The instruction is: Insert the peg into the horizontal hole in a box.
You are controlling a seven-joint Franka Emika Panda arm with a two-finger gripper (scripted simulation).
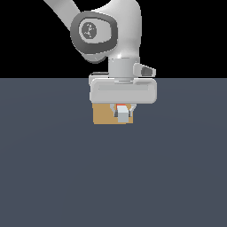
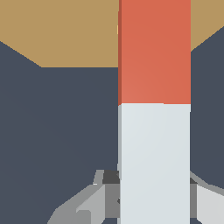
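Note that the gripper (image 1: 122, 113) has its jaws closed on the white half of the peg (image 2: 155, 131). You see the orange-red half extending toward the box (image 1: 104, 114), just ahead.

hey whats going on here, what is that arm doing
A single robot arm holds the peg in its tool, gripping the white half with the orange-red half pointing forward at the tan box. In the exterior view the tool sits low over the dark floor, right in front of the box. In the wrist view the orange end reaches across the box, but the hole is not visible, so whether insertion has begun cannot be told.
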